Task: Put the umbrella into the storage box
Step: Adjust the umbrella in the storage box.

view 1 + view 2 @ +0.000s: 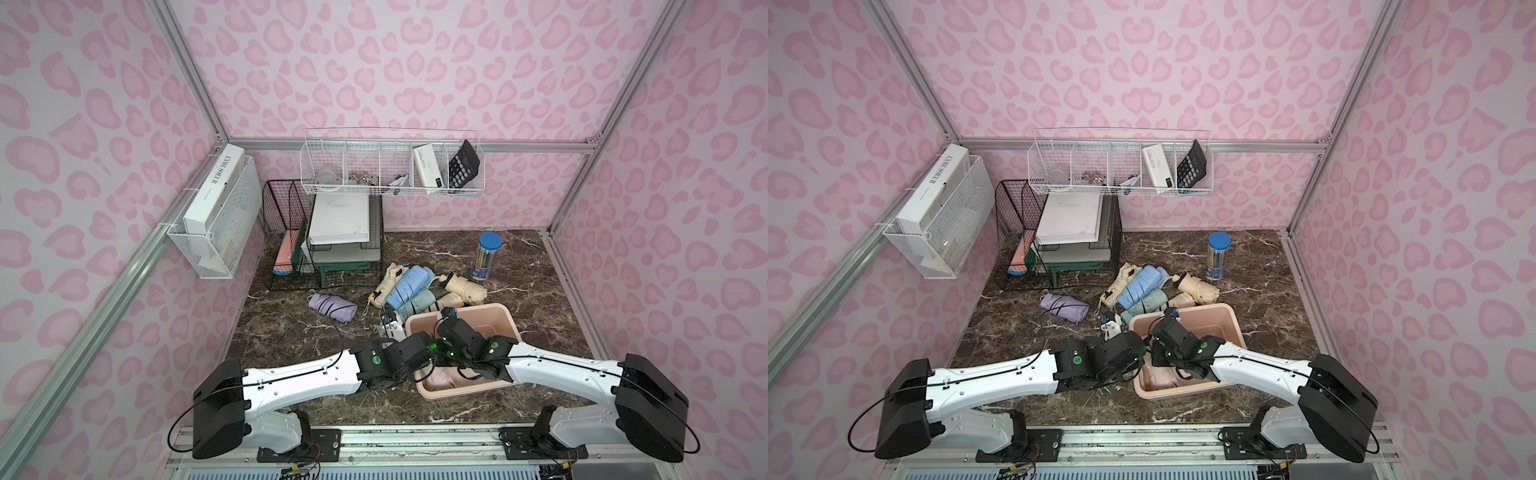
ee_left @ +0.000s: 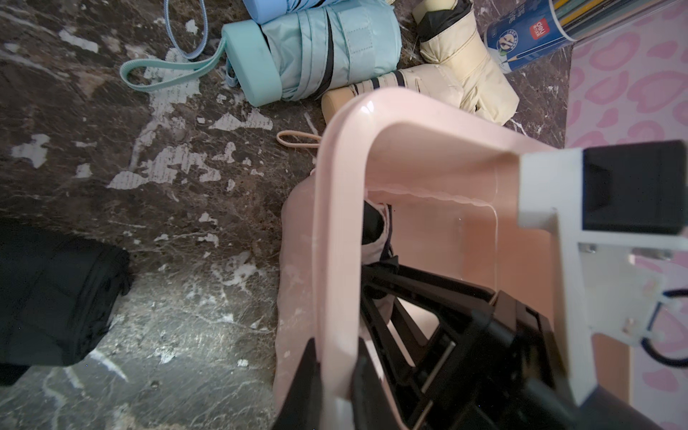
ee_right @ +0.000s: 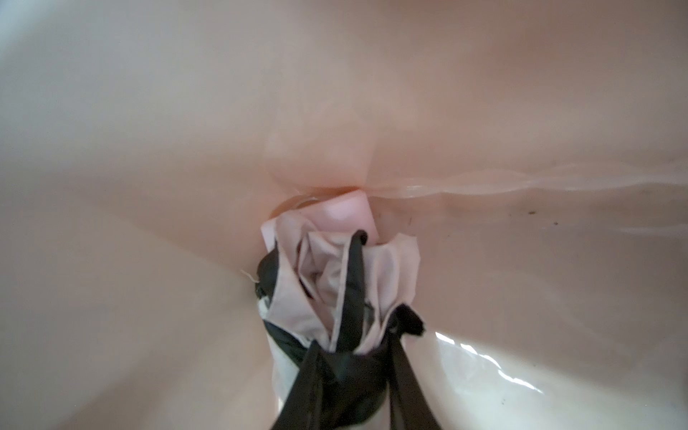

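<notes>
The pale pink storage box (image 1: pixel 500 311) (image 1: pixel 1223 318) stands at the front middle of the marble table. My left gripper (image 2: pixel 337 348) is shut on the box's left rim (image 2: pixel 335 223), one finger inside the wall and one outside. A folded pink umbrella (image 3: pixel 335 275) (image 1: pixel 440 380) with black lining lies in the box, its handle end against the wall (image 3: pixel 335 93). My right gripper (image 3: pixel 353 337) reaches down into the box and is opening at that umbrella's fabric end. In both top views the two wrists hide the jaws.
Behind the box lie more folded umbrellas: blue (image 1: pixel 411 282), mint (image 1: pixel 415 303), cream (image 1: pixel 465 289) and a lilac one (image 1: pixel 332 306) further left. A pencil tube (image 1: pixel 484 255) stands behind them. A black wire rack (image 1: pixel 286 232) sits at the back left. A black fabric bundle (image 2: pixel 56 298) lies left of the box.
</notes>
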